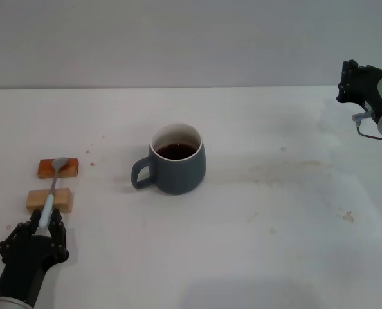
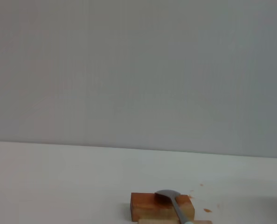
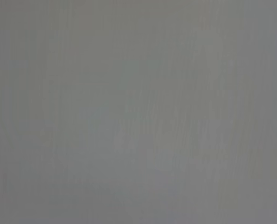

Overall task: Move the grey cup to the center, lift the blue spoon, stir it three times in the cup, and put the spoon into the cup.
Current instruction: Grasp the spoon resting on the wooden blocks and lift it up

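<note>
The grey cup [image 1: 178, 168] stands upright near the middle of the white table, handle toward my left, with dark liquid inside. The blue spoon [image 1: 51, 193] lies across two wooden blocks at the left, metal bowl on the far block, pale blue handle pointing toward me. My left gripper [image 1: 44, 224] is low at the front left, its dark fingers [image 1: 57, 226] closed on the handle's near end. The spoon's bowl also shows in the left wrist view [image 2: 169, 195]. My right gripper [image 1: 348, 80] hangs raised at the far right, away from everything.
An orange-brown block [image 1: 72, 167] and a pale wooden block [image 1: 33, 199] hold the spoon up off the table; the orange-brown block also shows in the left wrist view [image 2: 145, 203]. Faint stains [image 1: 294, 168] mark the table right of the cup. A grey wall stands behind.
</note>
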`<state>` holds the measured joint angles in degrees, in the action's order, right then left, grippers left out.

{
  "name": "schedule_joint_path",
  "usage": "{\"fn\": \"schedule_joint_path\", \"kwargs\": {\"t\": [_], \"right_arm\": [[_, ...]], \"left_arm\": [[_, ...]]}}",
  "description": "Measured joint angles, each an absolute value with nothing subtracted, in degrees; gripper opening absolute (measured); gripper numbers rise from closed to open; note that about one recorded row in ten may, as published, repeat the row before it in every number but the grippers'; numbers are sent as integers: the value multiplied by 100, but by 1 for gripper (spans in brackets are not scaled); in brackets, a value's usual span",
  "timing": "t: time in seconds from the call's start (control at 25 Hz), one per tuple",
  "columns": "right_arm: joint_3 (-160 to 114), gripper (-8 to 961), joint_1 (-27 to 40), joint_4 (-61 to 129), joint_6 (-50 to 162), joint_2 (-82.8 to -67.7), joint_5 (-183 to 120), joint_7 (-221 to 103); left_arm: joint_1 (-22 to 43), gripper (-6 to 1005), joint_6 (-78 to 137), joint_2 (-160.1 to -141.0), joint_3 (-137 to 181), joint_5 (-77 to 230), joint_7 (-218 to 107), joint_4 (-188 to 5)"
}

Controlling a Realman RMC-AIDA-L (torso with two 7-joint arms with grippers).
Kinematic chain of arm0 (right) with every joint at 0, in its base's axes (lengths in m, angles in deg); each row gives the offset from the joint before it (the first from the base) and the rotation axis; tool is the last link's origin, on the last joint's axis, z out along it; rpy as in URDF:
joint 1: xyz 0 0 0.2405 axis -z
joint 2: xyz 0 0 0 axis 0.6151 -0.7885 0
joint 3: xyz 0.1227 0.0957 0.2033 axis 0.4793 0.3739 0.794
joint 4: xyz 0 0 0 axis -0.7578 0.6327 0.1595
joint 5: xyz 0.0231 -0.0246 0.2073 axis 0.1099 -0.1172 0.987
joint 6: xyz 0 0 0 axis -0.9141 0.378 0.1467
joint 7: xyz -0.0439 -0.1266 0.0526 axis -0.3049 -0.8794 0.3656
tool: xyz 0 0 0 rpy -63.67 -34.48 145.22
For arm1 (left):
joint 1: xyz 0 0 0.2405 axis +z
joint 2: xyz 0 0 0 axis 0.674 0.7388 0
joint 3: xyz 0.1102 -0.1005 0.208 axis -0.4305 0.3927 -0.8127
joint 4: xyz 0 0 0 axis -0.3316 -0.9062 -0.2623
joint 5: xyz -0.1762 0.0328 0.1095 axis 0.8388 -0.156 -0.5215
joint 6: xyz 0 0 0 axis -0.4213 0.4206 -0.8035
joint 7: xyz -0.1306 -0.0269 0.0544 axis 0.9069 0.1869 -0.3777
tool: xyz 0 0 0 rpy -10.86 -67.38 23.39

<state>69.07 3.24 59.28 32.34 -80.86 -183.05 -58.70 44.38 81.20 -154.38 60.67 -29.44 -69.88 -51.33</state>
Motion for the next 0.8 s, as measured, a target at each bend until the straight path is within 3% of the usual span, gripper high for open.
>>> {"fn": "schedule_joint_path", "kwargs": {"t": [0.8], "right_arm": [[6908, 38, 514, 6268, 3372, -8086, -18375, -5870]], "left_arm": [[4415, 199, 8114, -15438, 6005, -2742, -6998, -5125]]}}
